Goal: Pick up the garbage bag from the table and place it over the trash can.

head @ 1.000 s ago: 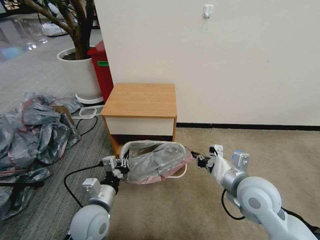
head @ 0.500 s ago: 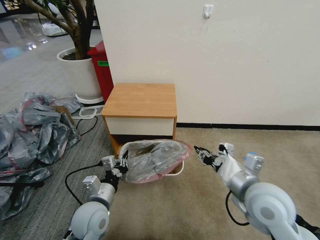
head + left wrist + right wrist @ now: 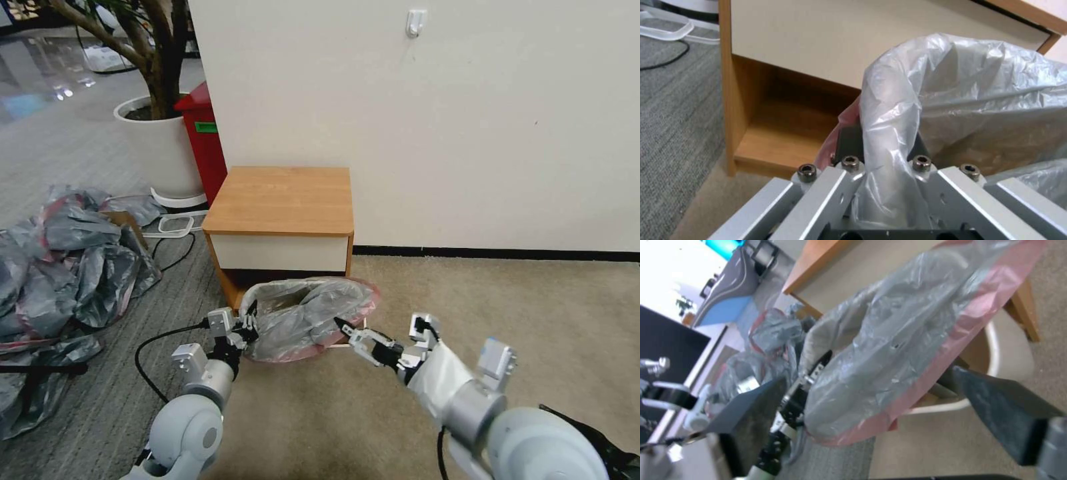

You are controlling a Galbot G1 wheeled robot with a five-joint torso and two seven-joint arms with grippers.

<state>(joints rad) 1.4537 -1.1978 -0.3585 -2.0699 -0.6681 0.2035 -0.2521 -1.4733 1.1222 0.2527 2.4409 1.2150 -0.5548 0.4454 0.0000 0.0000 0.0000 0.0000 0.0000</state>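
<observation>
garbage bag [image 3: 889,350] draped over trash can [image 3: 1009,353]; right gripper [image 3: 871,413] fingers [image 3: 996,406] spread

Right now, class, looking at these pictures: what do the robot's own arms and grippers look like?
Both arms are glossy pale grey-white with rounded joints bearing grey discs. Black cables trail from each. The left gripper has a silver metal frame with hex bolts; the right gripper has dark, flat fingers. Small boxy white modules sit on the wrists, and a white sleeve covers the right forearm.
</observation>
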